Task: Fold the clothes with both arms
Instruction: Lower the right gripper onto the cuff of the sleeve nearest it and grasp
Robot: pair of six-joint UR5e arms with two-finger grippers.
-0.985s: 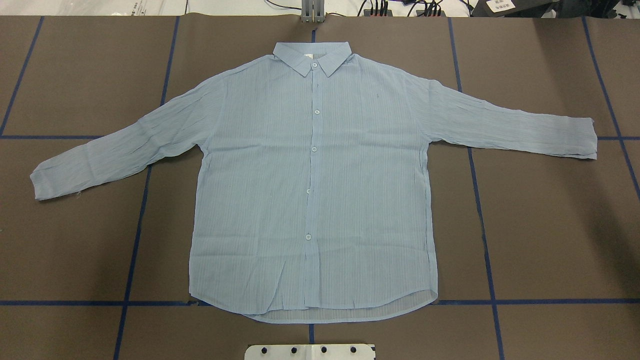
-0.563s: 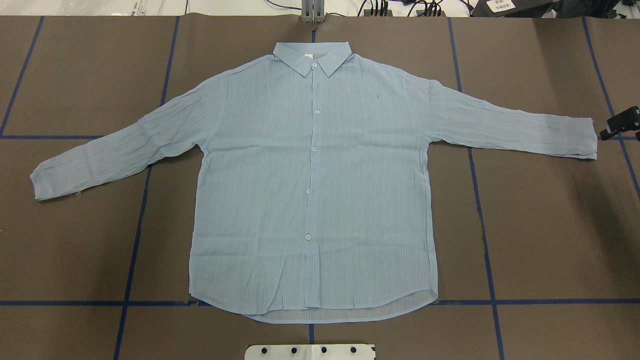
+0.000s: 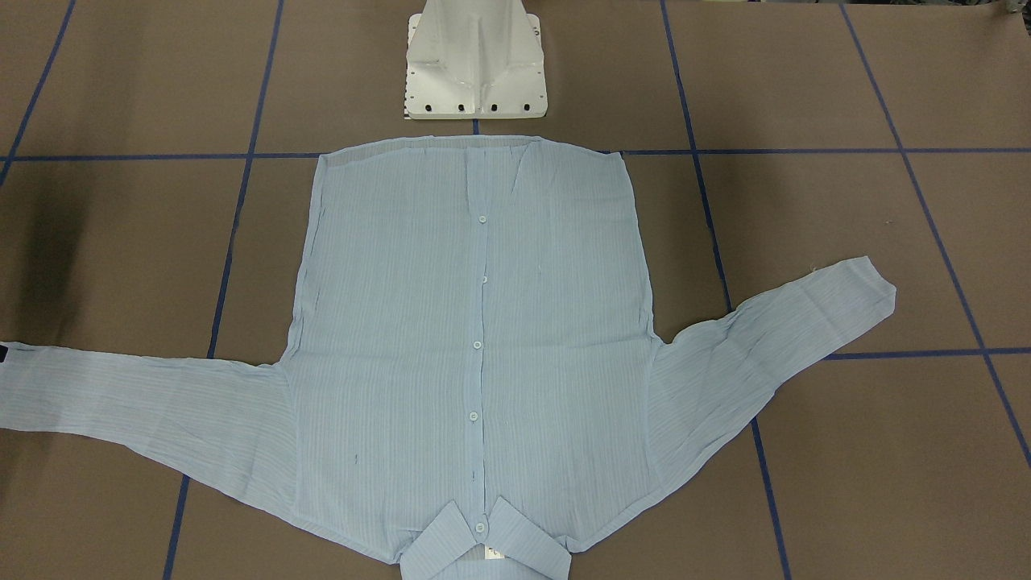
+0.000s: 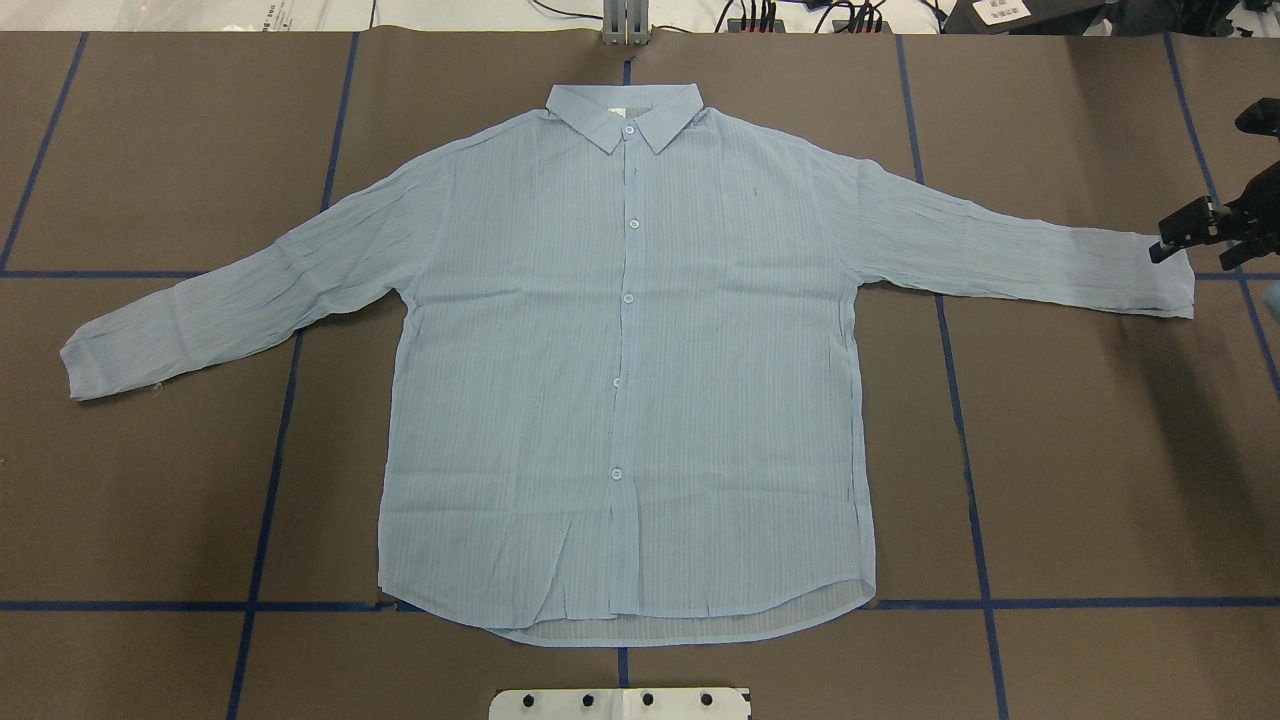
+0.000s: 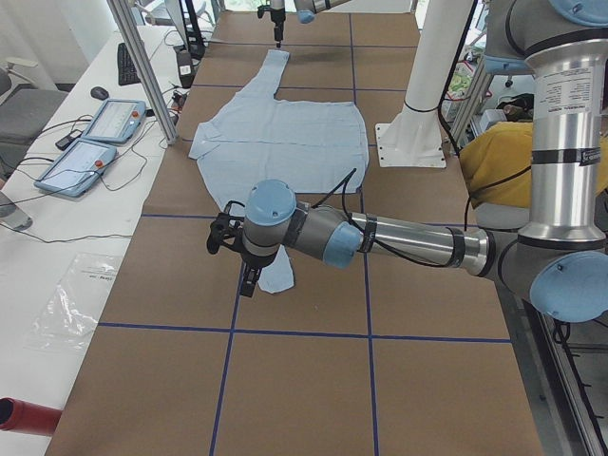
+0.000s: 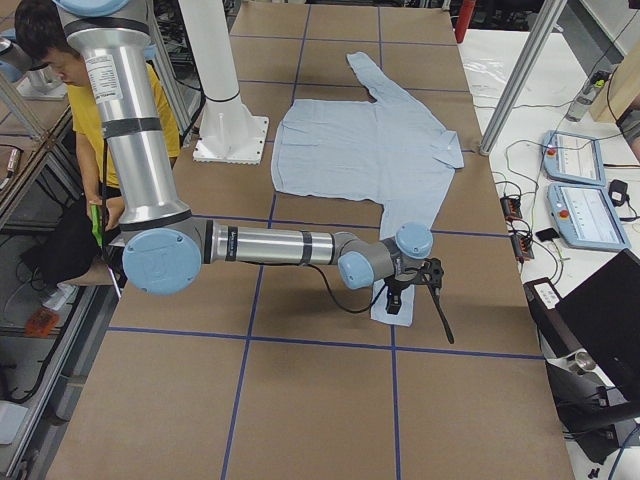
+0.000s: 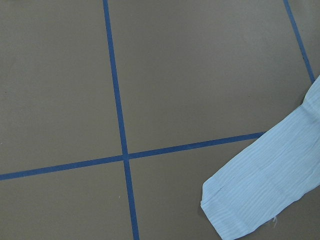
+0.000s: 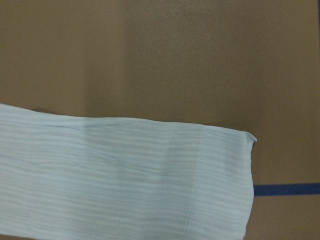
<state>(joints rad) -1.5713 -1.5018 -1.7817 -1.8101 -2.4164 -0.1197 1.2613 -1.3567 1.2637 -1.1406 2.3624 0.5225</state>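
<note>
The shirt (image 4: 620, 380) lies flat and buttoned on the bench (image 4: 1080, 450). Its hem is just beyond the base (image 3: 475, 64) and its collar (image 4: 625, 115) is at the side farthest from the base, with one sleeve spread out to each side. My right jaws hang over the right cuff (image 8: 225, 175), well out to the base's right. My left jaws hang just beside the left cuff (image 7: 235, 210), well out to the base's left. Neither pair seems to touch cloth, and I cannot tell whether either stands open or closed.

I judge the fabric thin, light and limp, since it is faintly see-through and finely creased along the sleeves. Lifted, it should hold no shape and will sag and drag between my two holds. A shallow pinch may catch only the top layer. The buttons are the only hard spots, so I would keep off them. The cuffs look best to take, being stitched and firmer than the sleeve. I would pinch each at its end, through both layers, low to the bench.
</note>
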